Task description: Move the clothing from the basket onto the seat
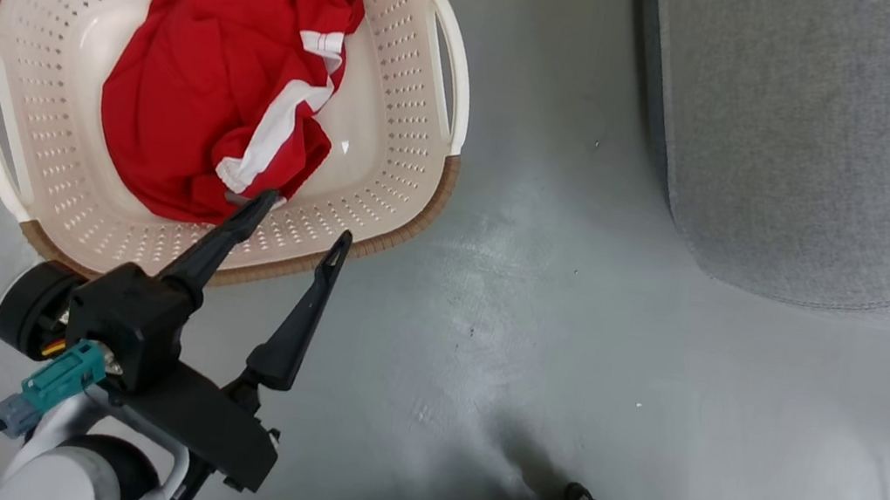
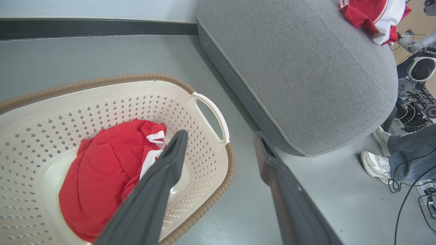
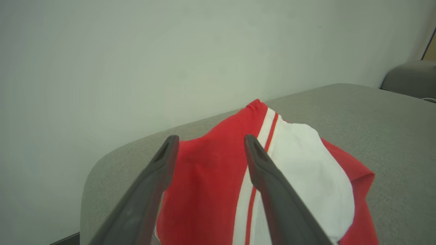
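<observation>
Smooth grey floor (image 1: 571, 348), faintly scuffed and glossy, spreads under everything. At the left stands the basket (image 1: 56, 139), an oval tub of cream-white plastic pierced with rows of small diamond holes, edged with a brown woven-look rim and fitted with two slim white loop handles. Crumpled on its bottom lies one red garment (image 1: 204, 90), soft matte cloth with a white band and a white cuff folded across it. Just right of that heap the left gripper (image 1: 306, 217) reaches over the near rim, its two long tapering dark fingers spread wide and empty. One fingertip sits at the edge of the red cloth, whether touching I cannot tell, and the other hangs above the perforated wall. A teal plug (image 1: 59, 382) sits on the arm behind it. Further right, apart from the basket, is the seat (image 1: 823, 139), a big grey woven cushion with rounded edges and a stitched seam. On top of it lies the second garment (image 3: 306, 170), red with a broad white panel and thin white and red stripes. The right gripper (image 3: 210, 137) hovers over that cloth, fingers parted and pinching nothing, a plain pale wall (image 3: 136, 51) behind. In the left wrist view a person's white shoe (image 2: 374, 165) stands on the floor beyond the seat
</observation>
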